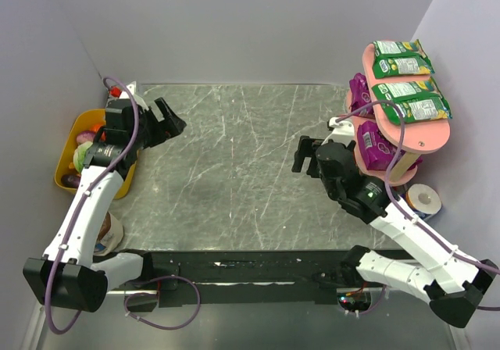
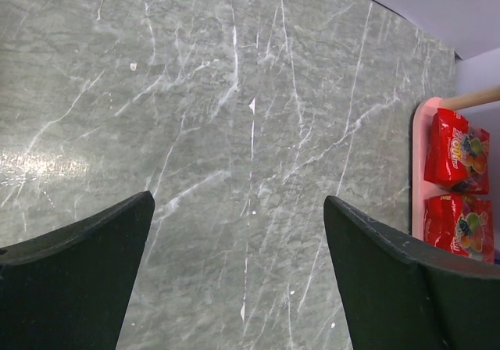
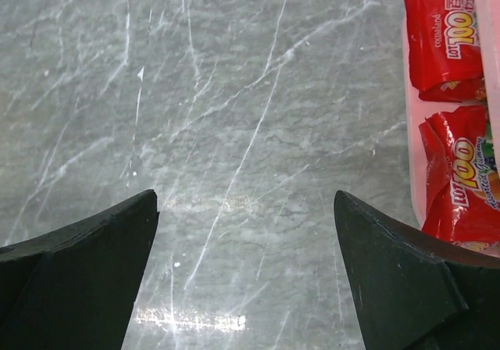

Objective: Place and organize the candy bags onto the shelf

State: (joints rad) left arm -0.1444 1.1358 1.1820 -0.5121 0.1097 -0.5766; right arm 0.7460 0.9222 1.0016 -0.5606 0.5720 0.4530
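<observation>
The pink three-tier shelf (image 1: 437,141) stands at the right of the table. Four green candy bags (image 1: 402,58) (image 1: 412,100) lie on its top board. Two purple bags (image 1: 373,144) (image 1: 359,91) lie on the middle board. Two red bags show on the bottom board in the left wrist view (image 2: 457,148) (image 2: 461,225) and in the right wrist view (image 3: 445,33) (image 3: 465,180). My left gripper (image 1: 173,118) is open and empty at the far left. My right gripper (image 1: 305,155) is open and empty just left of the shelf.
A yellow bowl (image 1: 72,148) with plastic toy vegetables sits at the left edge by the left arm. A tape roll (image 1: 424,199) lies right of the right arm, near the shelf foot. Grey walls close the back and sides.
</observation>
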